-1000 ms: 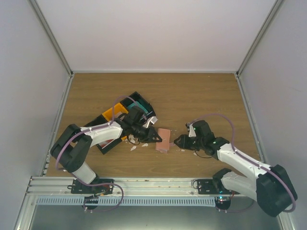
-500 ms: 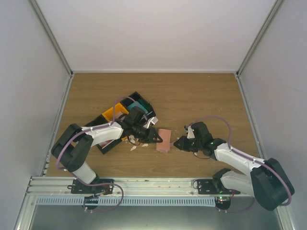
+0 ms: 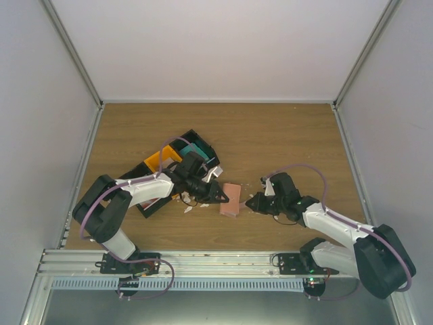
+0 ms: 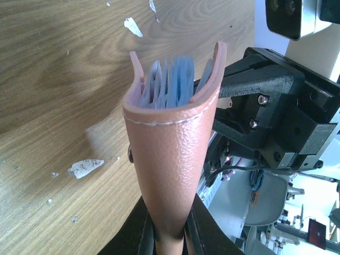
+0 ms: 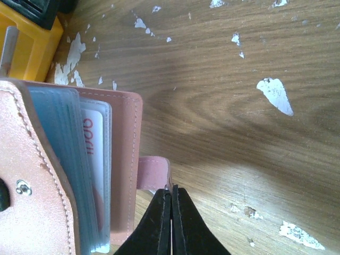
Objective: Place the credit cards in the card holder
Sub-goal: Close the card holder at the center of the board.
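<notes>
Swinging slightly leftward, the right pincer (image 3: 252, 202) has drawn its two black fingers fully together; a second ago they stood apart. Its clenched tips now touch the outer edge of the small pink strap tab (image 5: 153, 172) on the salmon-pink leather-like card holder (image 3: 231, 198). Whether they pinch any of it cannot be told. The holder is near the middle of the wooden tabletop (image 3: 284, 135), between the two arms, its open mouth facing the right arm. The left pincer (image 4: 169, 235) is clamped on the holder's folded spine. Inside stand thin pale-blue leaves (image 4: 178, 79), with a white card with red print (image 5: 93, 159) among them. White irregular patches where the tabletop's surface has chipped off lie scattered nearby. An orange plastic bin (image 3: 157, 160) sits behind the left arm.
</notes>
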